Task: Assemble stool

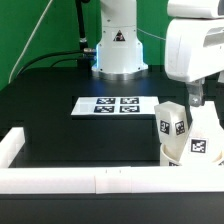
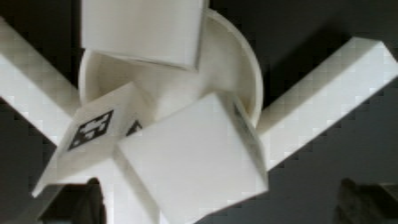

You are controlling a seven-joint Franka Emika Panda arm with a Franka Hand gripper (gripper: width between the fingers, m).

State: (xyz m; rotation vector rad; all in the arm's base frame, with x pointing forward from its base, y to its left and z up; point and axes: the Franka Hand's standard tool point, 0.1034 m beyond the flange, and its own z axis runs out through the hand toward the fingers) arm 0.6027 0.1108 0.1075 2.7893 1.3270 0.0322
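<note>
The white stool stands upside down at the exterior view's lower right, pressed against the rail. Its round seat (image 1: 176,156) is at the bottom, and tagged blocky legs (image 1: 172,120) (image 1: 203,141) stick up from it. My gripper (image 1: 196,100) hangs just above the legs. In the wrist view the seat disc (image 2: 235,62) lies behind the legs. One tagged leg (image 2: 178,160) rises toward the camera between my dark fingers (image 2: 71,205). The gripper (image 2: 217,208) is open, with gaps on both sides of the leg.
A long white rail (image 1: 60,181) borders the table along its near side and runs on in the wrist view (image 2: 329,90). The marker board (image 1: 117,104) lies flat mid-table. The arm's base (image 1: 118,45) stands at the back.
</note>
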